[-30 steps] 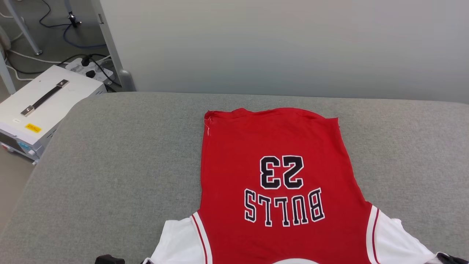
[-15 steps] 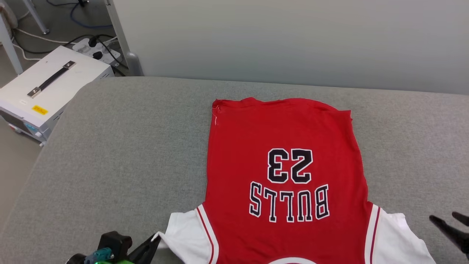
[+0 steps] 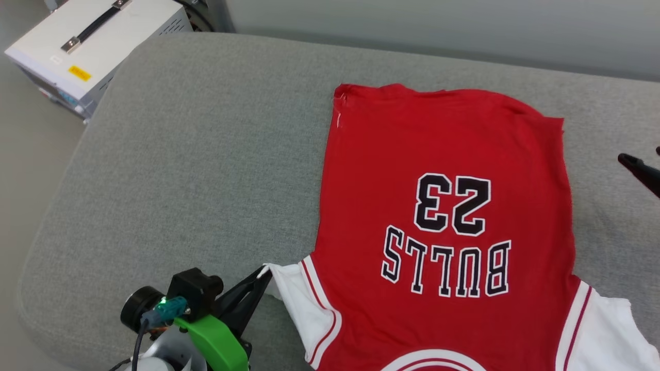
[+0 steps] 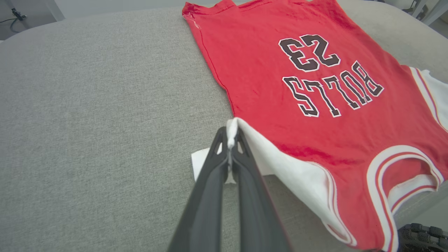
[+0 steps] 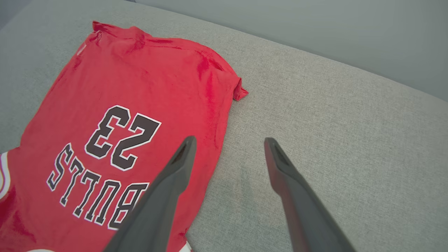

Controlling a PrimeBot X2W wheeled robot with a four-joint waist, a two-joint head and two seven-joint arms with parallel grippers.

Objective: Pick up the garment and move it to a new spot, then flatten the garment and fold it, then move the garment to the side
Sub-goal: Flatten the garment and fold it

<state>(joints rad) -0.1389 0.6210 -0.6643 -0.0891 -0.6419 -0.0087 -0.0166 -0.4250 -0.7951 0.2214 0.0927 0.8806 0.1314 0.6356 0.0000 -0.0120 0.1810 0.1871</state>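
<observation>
A grey fabric-covered worktop (image 3: pixel 180 154) with rounded corners spans the scene under even light, a plain pale wall (image 3: pixel 464 26) behind its far edge and a white case (image 3: pixel 103 36) with a black handle (image 3: pixel 95 24) on the beige floor (image 3: pixel 26 154) far left.

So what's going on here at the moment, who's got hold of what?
The left gripper is shut on the edge of the white sleeve of the garment, with that corner lifted a little off the grey cushion. The rest of the garment lies spread out flat, print side up, hem away from the robot. The right gripper hangs open above the garment's other side edge and holds nothing. No fold has been made yet.
</observation>
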